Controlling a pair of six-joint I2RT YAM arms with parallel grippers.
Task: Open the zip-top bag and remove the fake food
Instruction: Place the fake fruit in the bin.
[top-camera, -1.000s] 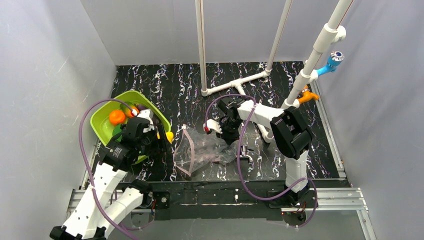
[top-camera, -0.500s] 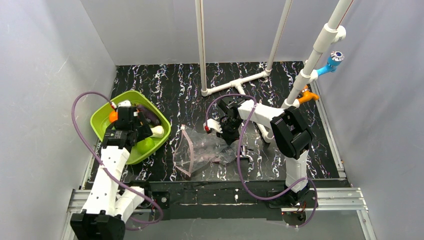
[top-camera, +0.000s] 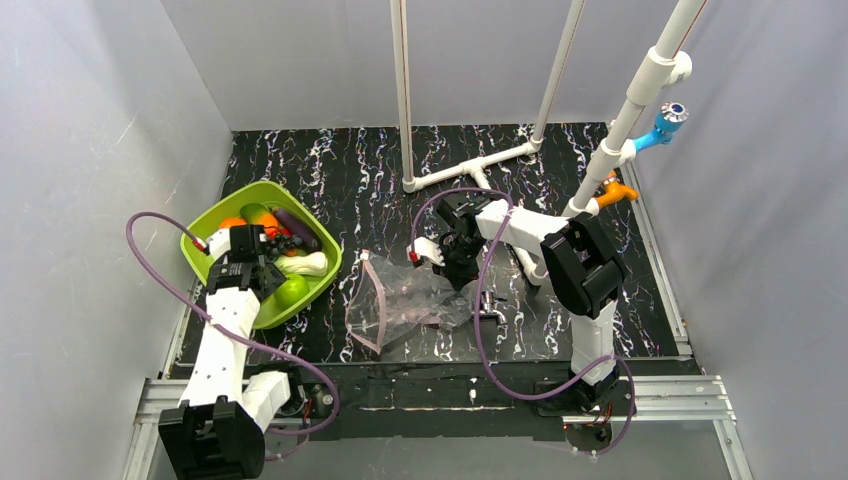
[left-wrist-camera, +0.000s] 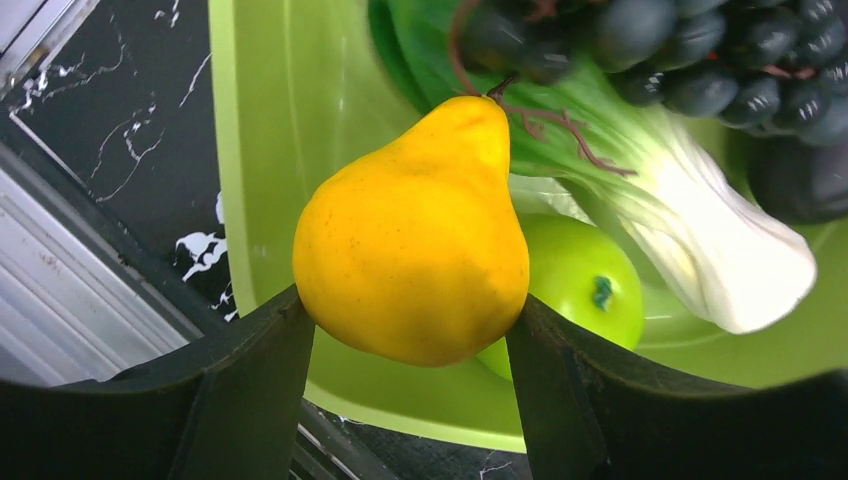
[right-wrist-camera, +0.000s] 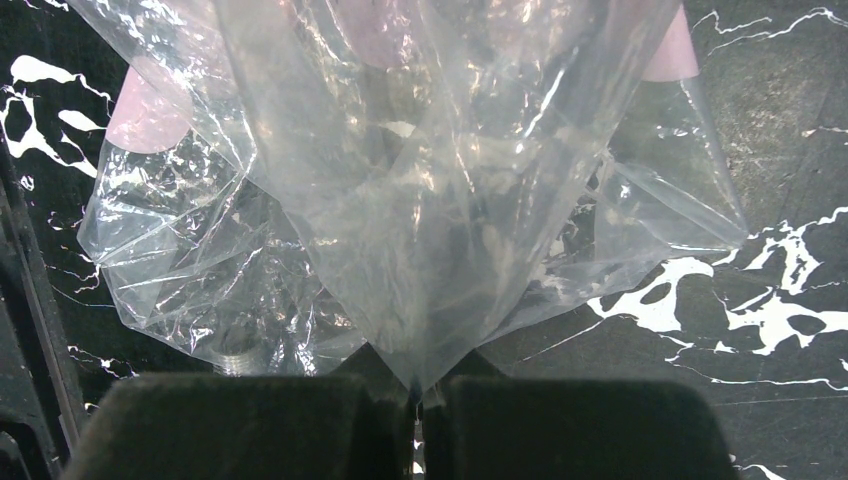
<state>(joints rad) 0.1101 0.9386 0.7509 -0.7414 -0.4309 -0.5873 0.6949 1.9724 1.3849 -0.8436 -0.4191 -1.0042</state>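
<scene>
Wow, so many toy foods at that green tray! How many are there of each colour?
Yellow: 1, the pear in the left gripper
Green: 3, bok choy, round fruit and another piece at the back
Dark purple: 2, grape bunch and eggplant
Orange to red: at least 3, two orange pieces and a red one
Total: at least 9

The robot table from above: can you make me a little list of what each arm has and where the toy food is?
Left jaws: closed on a yellow pear, held over the green tray
Right jaws: shut, pinching the clear bag
Bag: crumpled on the black table, no toy food seen inside
In the tray: bok choy, green round fruit, dark grapes
</scene>
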